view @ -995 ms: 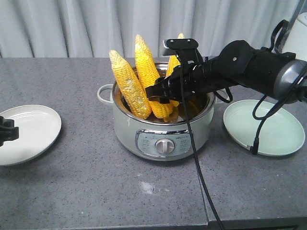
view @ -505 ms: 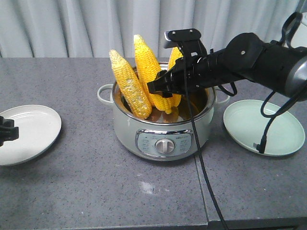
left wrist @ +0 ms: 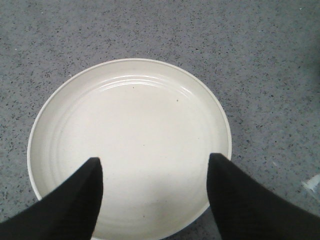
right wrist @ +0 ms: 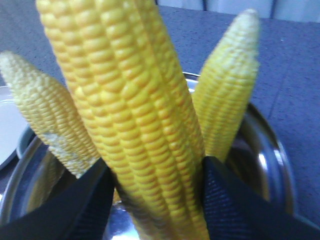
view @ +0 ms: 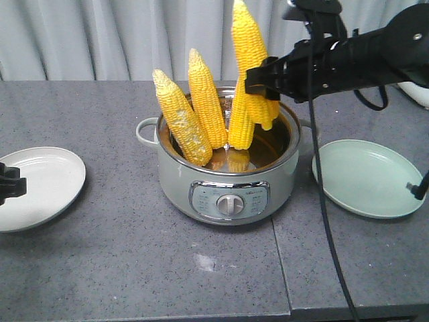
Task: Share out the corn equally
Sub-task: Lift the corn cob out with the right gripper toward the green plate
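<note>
Well, my right gripper [view: 259, 85] pinches a cob [view: 249, 40] over the cooker [view: 228, 178]; left gripper [left wrist: 155, 167] gapes above a plate [left wrist: 130, 107]; panel [view: 229, 199] writing unreadable.

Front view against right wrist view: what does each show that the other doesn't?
Only the front view: the green plate, the control dial, the left tool. Only the right wrist view: the fingers pressing the lifted cob on both sides. Both: the right tool holding that cob over the pot, other cobs standing inside.
</note>
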Controlling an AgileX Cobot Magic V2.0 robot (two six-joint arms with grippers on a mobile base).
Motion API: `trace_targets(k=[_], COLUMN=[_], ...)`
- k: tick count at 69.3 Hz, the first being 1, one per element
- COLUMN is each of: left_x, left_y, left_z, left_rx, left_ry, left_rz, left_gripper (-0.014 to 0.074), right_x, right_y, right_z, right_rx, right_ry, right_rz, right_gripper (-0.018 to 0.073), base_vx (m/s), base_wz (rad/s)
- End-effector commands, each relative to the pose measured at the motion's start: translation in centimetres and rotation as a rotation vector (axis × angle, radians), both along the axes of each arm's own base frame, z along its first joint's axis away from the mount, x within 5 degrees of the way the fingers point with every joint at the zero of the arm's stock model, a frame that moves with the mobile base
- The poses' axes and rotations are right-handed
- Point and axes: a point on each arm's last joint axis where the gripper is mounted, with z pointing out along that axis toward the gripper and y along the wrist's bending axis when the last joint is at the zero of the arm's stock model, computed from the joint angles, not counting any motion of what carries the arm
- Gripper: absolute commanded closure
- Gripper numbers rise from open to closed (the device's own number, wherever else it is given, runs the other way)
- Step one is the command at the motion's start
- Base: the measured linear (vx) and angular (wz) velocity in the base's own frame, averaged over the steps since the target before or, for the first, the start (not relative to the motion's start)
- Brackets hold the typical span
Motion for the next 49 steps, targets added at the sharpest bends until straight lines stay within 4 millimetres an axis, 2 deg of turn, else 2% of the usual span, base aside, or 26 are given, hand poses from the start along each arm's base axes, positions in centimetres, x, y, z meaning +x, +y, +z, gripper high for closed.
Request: trace_targets(k=[1, 26, 41, 49], left_x=[0.4, 0.4, 0.4, 0.4], left_y=[-0.2, -0.2, -0.2, -0.2], left_z=[1.8, 1.8, 1.8, 1.8], left_rx=[-0.011, -0.011, -0.011, -0.011], left_ry=[-0.101, -0.101, -0.101, -0.101], left_rz=[-0.004, -0.004, -0.004, -0.004], left_gripper=[0.0153, 0.0153, 0.0153, 0.0153], right_x=[-1.0, -2.5, -3.5, -3.8], right_y=[-2.7, -9.8, -13.5, -14.6], right_z=[3.8, 5.5, 4.7, 3.8], right_rx=[0.045, 0.002, -0.087, -0.134], right_ry=[-0.097, -0.062, 0.050, 0.113], right_rz=[-0.074, -0.219, -0.319, -0.370], right_gripper=[0.0396, 0.0391, 0.0384, 0.0381], base_vx=[0.00, 0.00, 0.00, 0.00], base_wz=[0.00, 0.00, 0.00, 0.00])
